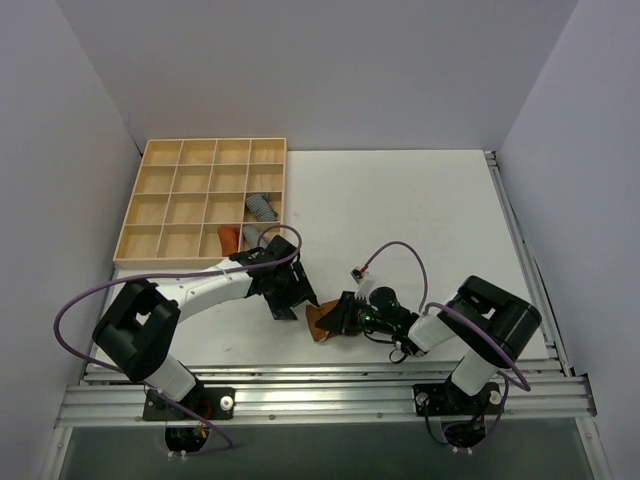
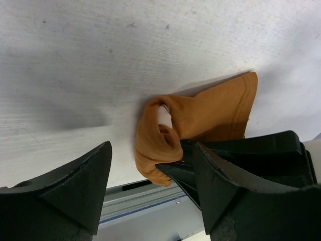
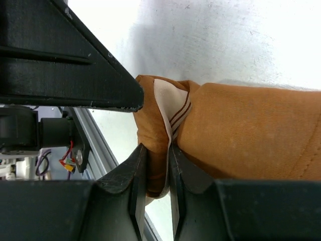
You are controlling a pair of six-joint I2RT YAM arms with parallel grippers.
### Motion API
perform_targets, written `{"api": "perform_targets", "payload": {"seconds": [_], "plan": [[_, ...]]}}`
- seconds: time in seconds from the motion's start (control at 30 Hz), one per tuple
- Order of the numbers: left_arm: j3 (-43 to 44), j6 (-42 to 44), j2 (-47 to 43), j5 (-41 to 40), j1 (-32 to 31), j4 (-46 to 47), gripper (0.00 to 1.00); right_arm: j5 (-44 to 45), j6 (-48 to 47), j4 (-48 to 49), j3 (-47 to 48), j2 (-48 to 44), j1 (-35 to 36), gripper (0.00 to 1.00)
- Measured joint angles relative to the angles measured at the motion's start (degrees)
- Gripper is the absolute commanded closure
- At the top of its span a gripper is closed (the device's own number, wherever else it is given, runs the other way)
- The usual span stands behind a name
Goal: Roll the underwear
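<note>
Underwear (image 3: 241,130): caramel-brown, partly coiled, lying on the table (image 1: 420,210) near its front edge, between the two claws.
Band (image 3: 168,103): pale with thin stripes, tucked into the fold at the coiled end.
Handling: by its look light, soft and limp. It will not keep a shape by itself, and the coil will likely spring loose unless pinned. Not fragile.
Where to hold: best at the thick coiled end, through several layers. A single layer would probably just stretch and slip.
Right claw (image 3: 156,160): narrow, pinching the coiled end and the band.
Left claw (image 2: 151,150): wide, holding nothing, just beside the coil.
Table surface: white, smooth, faintly scuffed. The cloth should slide on it more than grip.
Rail (image 1: 320,395): metal, along the front edge, near the coil. The cloth could drag over it.
Tray (image 1: 215,142): wooden, many cells, at the far left, well apart.
Tray contents: grey rolls (image 1: 262,208) and an orange roll (image 1: 229,238) in the near-right cells.
Walls (image 1: 300,70): plain, pale, on three sides.
</note>
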Motion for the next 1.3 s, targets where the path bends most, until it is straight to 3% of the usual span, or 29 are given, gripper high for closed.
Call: {"api": "perform_targets", "payload": {"seconds": [0.53,0.8,1.0,1.03,1.1,1.2,1.3], "plan": [[-1.05,1.16,2.16,0.57,-3.10,3.02,0.35,-5.51,5.66,24.35,-4.79,13.40,-3.19,0.99],[1.36,1.33,6.84,1.86,-3.32,4.59,0.53,-5.95,9.94,33.79,-5.95,20.55,-3.78,0.96],[3.08,2.36,8.39,2.32,-3.39,3.39,0.65,-5.77,11.47,35.52,-6.19,21.55,-3.85,0.75],[3.72,2.54,8.79,2.29,-3.45,2.69,0.67,-5.68,11.61,35.41,-6.25,21.03,-3.85,0.65],[5.22,2.82,9.86,2.29,-3.61,1.09,0.69,-5.51,11.93,34.91,-6.47,19.34,-3.82,0.61],[6.91,3.02,11.04,2.38,-3.85,-0.70,0.72,-4.28,10.95,30.08,-6.88,14.47,-3.43,0.52],[7.74,2.99,11.54,2.12,-4.31,-1.62,0.75,-2.40,8.35,15.74,-5.07,4.90,-2.82,0.48]]}}
